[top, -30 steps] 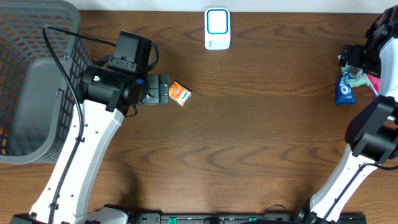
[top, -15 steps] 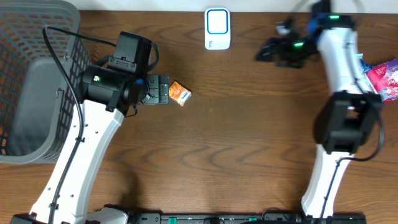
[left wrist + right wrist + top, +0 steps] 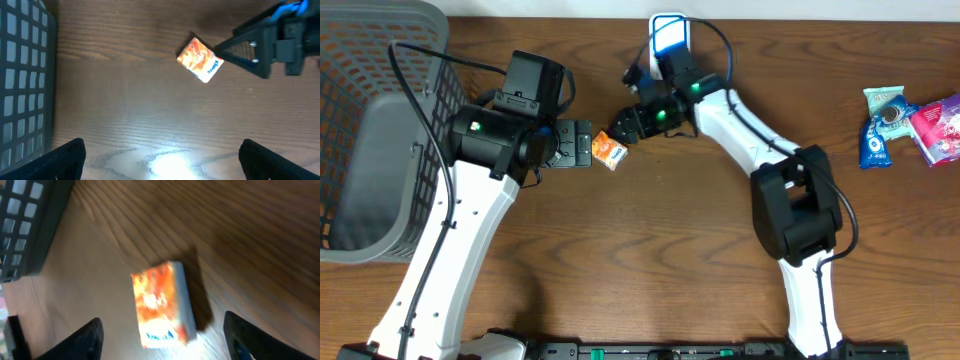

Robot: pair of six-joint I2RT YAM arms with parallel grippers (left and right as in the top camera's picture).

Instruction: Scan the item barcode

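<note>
Left gripper (image 3: 161,162): jaws at full spread; the two fingertips (image 3: 67,159) sit at the bottom corners of the left wrist view. Nothing is between them and nothing is touched.
Left gripper position: above bare wood, just beside the orange packet (image 3: 610,150) on its basket side, with a gap showing.
Right gripper (image 3: 623,126): jaws apart, narrower than the left. In the right wrist view the dark fingers (image 3: 86,339) stand either side of the packet, wood showing on both sides. No contact seen, nothing held.
Right gripper position: reached across the table, close over the packet from the scanner side.
Orange packet, location: lying flat on the table (image 3: 680,260), between the two grippers, near the scanner (image 3: 670,45) but apart from it. Blue lettering on a white end; no barcode can be made out.
Count, orange packets: one.
Count, scanners: one, white with a blue face, at the far edge of the table.
Count, baskets: one grey mesh basket (image 3: 360,60), left end of the table.
Count, other packs: three at the right end, a blue pack (image 3: 876,138), a light teal pack and a pink pack (image 3: 940,128), touching, well apart from both grippers.
</note>
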